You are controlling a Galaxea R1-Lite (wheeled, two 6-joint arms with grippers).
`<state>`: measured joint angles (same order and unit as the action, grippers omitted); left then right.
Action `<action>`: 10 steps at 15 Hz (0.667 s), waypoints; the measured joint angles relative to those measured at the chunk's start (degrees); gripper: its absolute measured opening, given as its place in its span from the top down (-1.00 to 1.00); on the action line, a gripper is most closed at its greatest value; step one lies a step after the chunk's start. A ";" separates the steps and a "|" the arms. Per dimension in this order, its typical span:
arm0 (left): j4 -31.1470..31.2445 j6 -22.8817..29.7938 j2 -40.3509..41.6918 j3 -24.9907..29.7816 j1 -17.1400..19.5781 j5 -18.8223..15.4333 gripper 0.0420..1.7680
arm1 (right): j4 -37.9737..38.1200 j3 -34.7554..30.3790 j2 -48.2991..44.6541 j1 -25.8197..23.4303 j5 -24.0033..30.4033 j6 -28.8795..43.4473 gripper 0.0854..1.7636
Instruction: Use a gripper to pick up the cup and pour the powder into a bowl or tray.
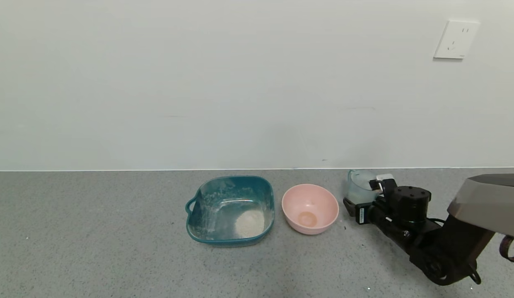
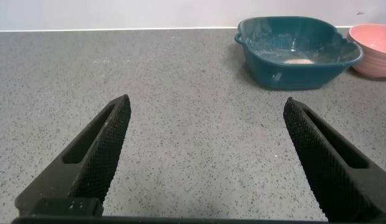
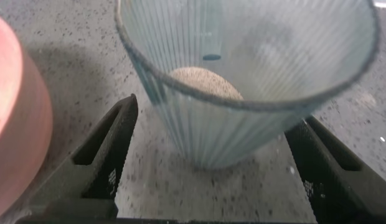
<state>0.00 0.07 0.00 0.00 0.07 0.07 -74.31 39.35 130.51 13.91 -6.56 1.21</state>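
Right wrist view showed the right gripper spread wide around the ribbed cup, one finger on each side and neither seen touching its wall, so nothing was yet grasped. A small heap of beige powder was seen at the cup's bottom. The cup stood toward the right part of the table's far edge.

A risk was judged in the closing: a thin, light cup could be nudged or tipped by one finger arriving first, and powder would be spilled onto the table. A squeeze set too low or off-centre could let the cup twist during carrying.

Between the cup and the teal tray the pink bowl stood, just beside the cup, and would have to be cleared during transfer. Powder already lay in the tray.

The left gripper was held open, idle over bare table, well apart from the vessels.
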 joint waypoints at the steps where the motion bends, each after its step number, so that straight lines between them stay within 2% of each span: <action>1: 0.00 0.00 0.00 0.00 0.00 0.00 -1.00 | 1.94 -0.82 -1.85 -0.02 0.17 0.00 -0.88; 7: 0.00 -0.02 0.00 0.00 0.00 0.00 -1.00 | 16.35 -5.34 -16.41 0.00 0.33 0.24 -0.91; 10: 0.00 0.00 0.00 0.00 -0.02 0.00 -1.00 | 27.84 -6.74 -26.95 0.52 0.30 0.33 -0.92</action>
<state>0.00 0.07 0.00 0.00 0.05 0.07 -46.47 32.61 103.56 14.43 -6.25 1.54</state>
